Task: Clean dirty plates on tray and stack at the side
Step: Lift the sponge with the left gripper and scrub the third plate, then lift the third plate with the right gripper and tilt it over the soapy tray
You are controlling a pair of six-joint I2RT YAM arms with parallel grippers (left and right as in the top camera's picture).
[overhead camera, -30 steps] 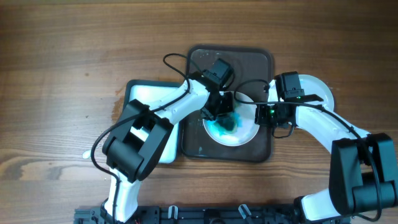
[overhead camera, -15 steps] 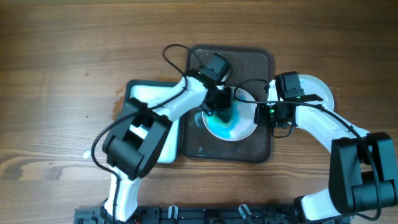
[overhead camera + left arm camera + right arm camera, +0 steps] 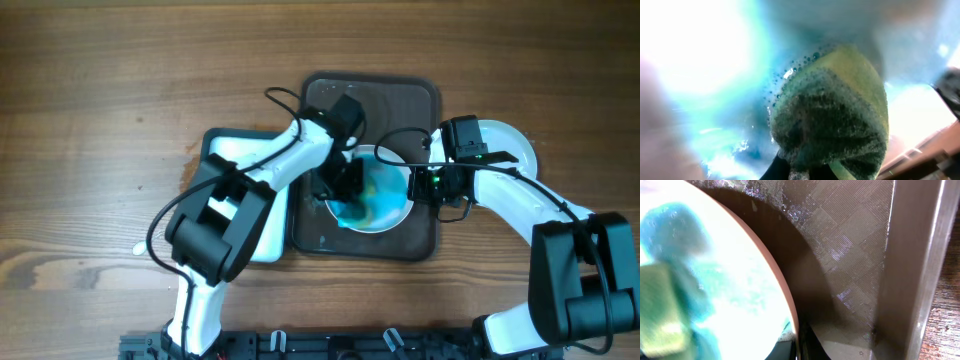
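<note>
Plate [image 3: 392, 208] lies flat in the brown tray [image 3: 420, 100] at mid-table, its face smeared with blue soap. Sponge [image 3: 835, 105], green and yellow, is pressed onto the plate's left half, with foam bubbles around it. Left gripper [image 3: 345, 188] is clamped on the sponge. Right gripper [image 3: 426, 185] is closed on the plate's right rim. A second white plate [image 3: 515, 140] sits just right of the tray, toward the right edge. A white, dark-rimmed tray lies against the brown tray's left side.
</note>
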